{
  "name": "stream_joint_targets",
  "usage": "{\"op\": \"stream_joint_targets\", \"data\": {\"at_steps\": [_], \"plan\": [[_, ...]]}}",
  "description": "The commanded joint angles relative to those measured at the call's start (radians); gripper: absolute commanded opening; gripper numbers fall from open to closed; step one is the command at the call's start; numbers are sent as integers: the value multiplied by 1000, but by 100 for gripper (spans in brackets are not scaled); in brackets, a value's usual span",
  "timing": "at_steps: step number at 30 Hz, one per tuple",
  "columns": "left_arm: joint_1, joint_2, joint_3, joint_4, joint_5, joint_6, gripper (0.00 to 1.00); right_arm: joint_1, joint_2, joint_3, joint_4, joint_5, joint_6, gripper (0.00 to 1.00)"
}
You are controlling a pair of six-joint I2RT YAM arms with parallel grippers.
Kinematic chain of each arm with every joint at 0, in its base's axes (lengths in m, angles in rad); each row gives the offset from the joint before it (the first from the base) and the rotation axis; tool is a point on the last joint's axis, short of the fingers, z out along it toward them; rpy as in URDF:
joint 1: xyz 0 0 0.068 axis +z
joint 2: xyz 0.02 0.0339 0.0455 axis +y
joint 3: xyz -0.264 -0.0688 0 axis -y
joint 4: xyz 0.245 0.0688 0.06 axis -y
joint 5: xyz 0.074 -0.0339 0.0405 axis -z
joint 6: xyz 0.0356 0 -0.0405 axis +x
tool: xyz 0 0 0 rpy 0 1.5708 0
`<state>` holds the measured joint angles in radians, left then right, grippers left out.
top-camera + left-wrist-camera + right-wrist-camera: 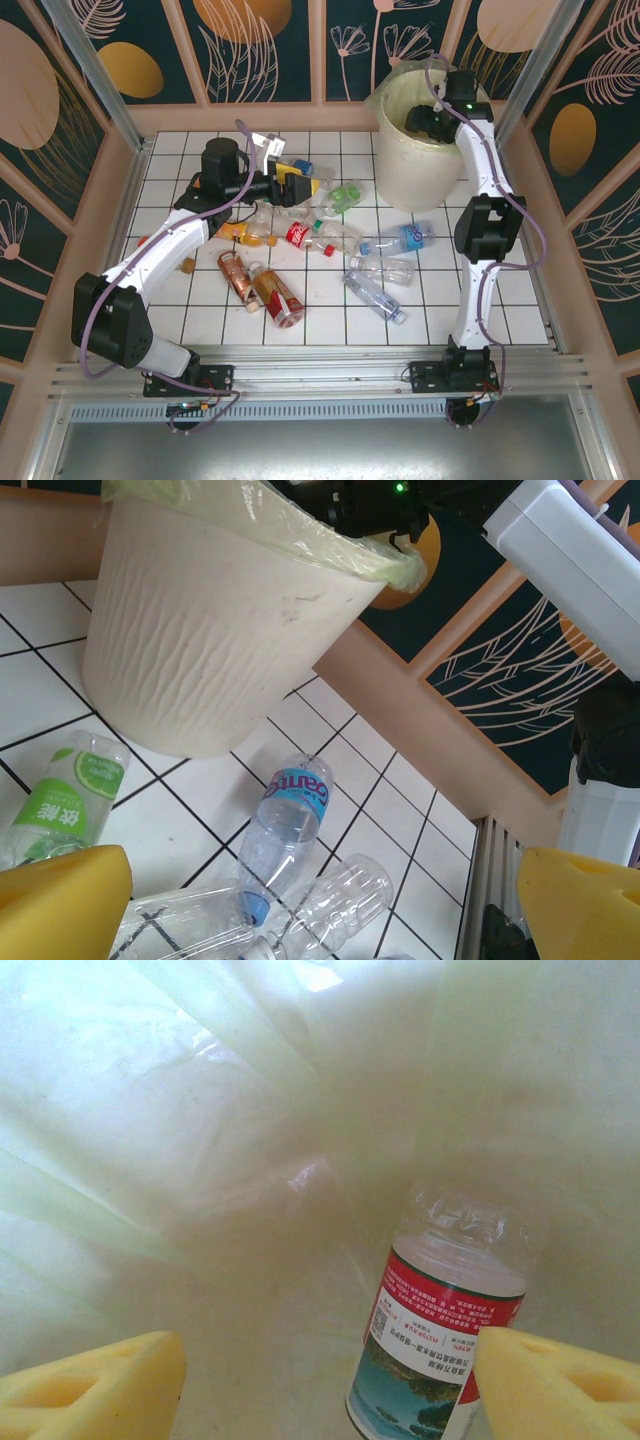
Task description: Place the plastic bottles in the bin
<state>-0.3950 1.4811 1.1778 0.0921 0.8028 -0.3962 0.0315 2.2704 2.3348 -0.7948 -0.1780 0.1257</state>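
The bin [425, 160], a cream bucket with a pale green liner, stands at the back right. My right gripper [425, 120] hangs inside its mouth, open. In the right wrist view its yellow pads [95, 1390] stand wide apart, and a clear red-labelled bottle [440, 1330] lies loose against the liner beside the right pad. My left gripper [297, 180] hovers open over the bottle pile, holding nothing. Below it lie a green-labelled bottle [70, 800], a blue-labelled bottle [290, 810] and a clear bottle [345, 900]. The bin's wall [220, 630] is also in the left wrist view.
Several more bottles lie across the tiled table: a red-labelled one [300, 235], an orange one [248, 235], two brown-red ones [278, 298] and clear ones [375, 295]. Wooden walls [330, 115] and a metal rail [300, 355] bound the table.
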Motion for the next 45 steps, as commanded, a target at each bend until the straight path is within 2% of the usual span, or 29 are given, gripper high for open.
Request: {"op": "stream_joint_targets", "data": {"at_steps": [1, 12, 22, 39, 45], "plan": [[-10, 1, 19, -9, 1, 17, 99, -8, -33, 32, -30, -2, 14, 77], [-21, -2, 17, -8, -2, 18, 99, -7, -122, -57, -90, 1, -12, 77], [-25, -8, 18, -9, -2, 17, 99, -14, -210, -181, -128, 65, -6, 78], [-33, -18, 18, -9, -3, 19, 99, -14, -427, -458, -91, 67, 2, 78], [-39, -16, 19, -12, -8, 20, 99, -26, -442, -437, -18, 81, 24, 78]]}}
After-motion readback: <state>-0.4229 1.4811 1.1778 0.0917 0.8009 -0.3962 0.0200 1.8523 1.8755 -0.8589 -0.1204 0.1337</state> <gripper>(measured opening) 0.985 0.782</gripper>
